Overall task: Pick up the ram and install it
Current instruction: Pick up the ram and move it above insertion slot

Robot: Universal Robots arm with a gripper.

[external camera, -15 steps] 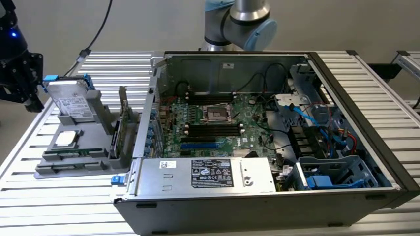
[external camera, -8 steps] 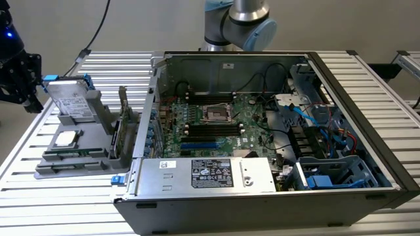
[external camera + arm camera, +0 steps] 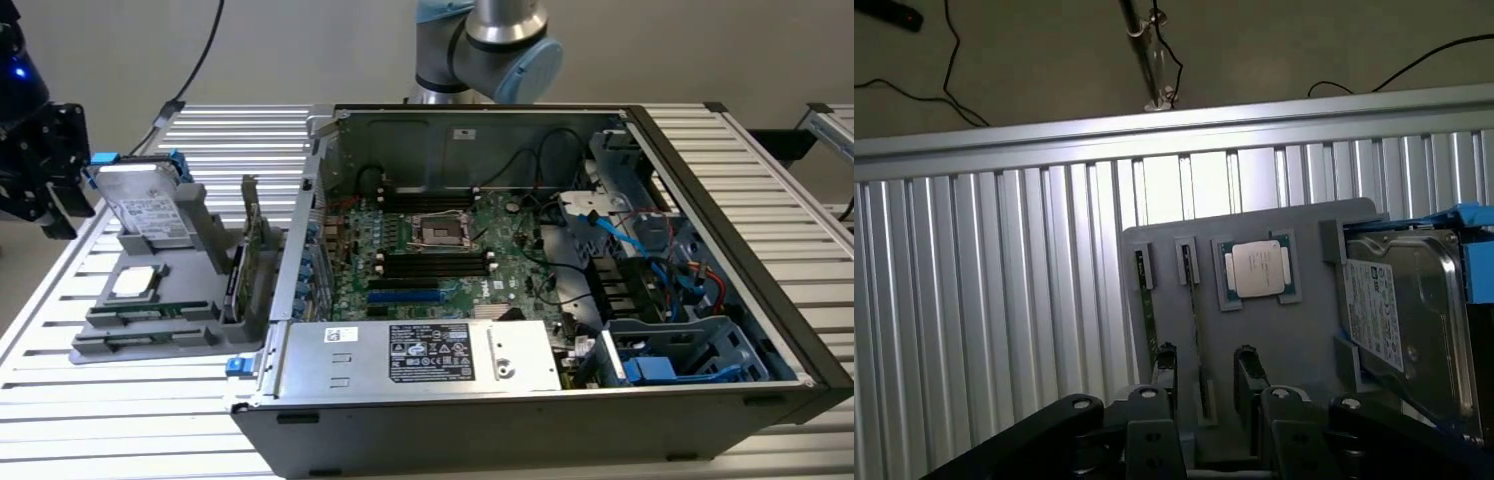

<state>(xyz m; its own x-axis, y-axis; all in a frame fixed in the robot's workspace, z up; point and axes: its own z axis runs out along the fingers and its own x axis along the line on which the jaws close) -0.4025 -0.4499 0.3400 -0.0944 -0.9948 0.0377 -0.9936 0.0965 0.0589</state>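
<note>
My gripper (image 3: 1206, 368) holds its jaws spread astride the ram (image 3: 1195, 318), a thin green circuit stick upright in a grey plastic holder (image 3: 1294, 345). On edge, both faces offer a grip.

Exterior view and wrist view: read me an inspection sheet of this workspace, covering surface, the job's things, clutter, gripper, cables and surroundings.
Surface: slatted metal table, carrying a grey holder and an open computer case.
Job's things: ram, a thin green stick on edge in a holder slot; motherboard in the case, black slots showing.
Clutter: hard drive, processor chip and expansion card, all in the holder.
Gripper: gripper open, over the holder by the ram slots, holding nothing.
Cables: blue and black leads inside the case; black cable on the floor.
Surroundings: plain floor beyond the table edge.
</note>
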